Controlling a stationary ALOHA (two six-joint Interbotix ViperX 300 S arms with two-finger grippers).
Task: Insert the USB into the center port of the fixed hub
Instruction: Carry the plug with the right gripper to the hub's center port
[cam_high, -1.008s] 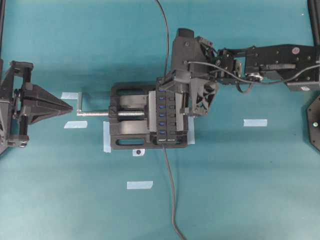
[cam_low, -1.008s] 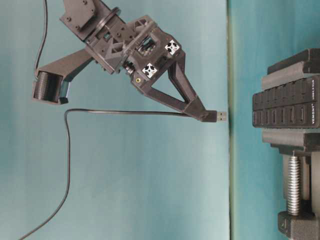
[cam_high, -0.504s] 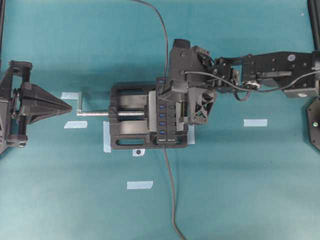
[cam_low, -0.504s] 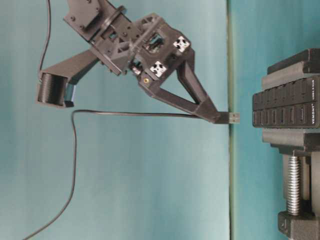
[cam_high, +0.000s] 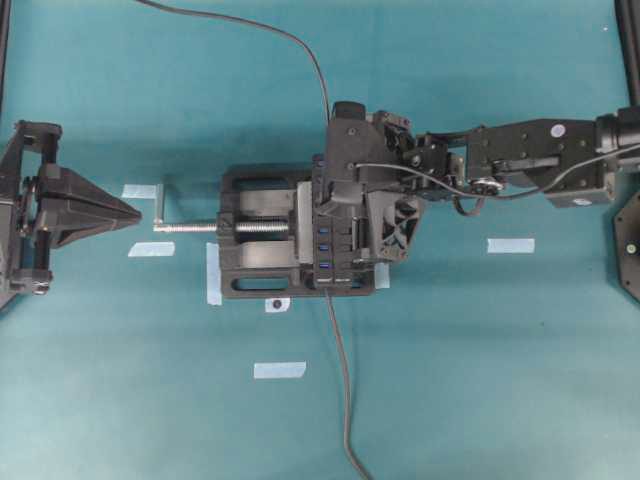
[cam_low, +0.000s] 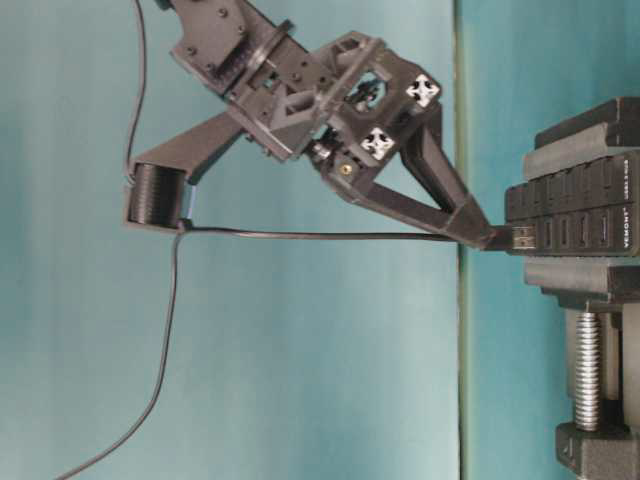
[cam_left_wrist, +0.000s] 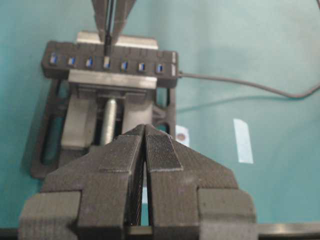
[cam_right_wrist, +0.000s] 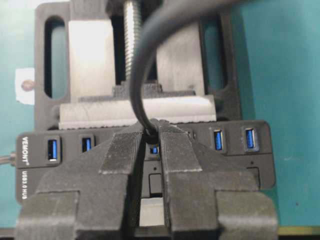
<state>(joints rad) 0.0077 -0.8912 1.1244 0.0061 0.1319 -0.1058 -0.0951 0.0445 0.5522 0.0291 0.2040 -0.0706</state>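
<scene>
Right hand (cam_low: 492, 236): fingers pinched on the USB plug (cam_low: 520, 238), whose metal tip is still short of the center port of the hub (cam_low: 570, 215). Thin cable (cam_low: 320, 235) trails level from the plug, then drops. Hub: long black strip with a row of blue ports, clamped in a black vise (cam_high: 250, 245) on the teal tabletop (cam_high: 480, 380). Left hand (cam_left_wrist: 145, 150): fingers pressed together, holding nothing, well apart from the vise, pointing at it. Tape strips (cam_high: 279, 370) lie on the tabletop.
</scene>
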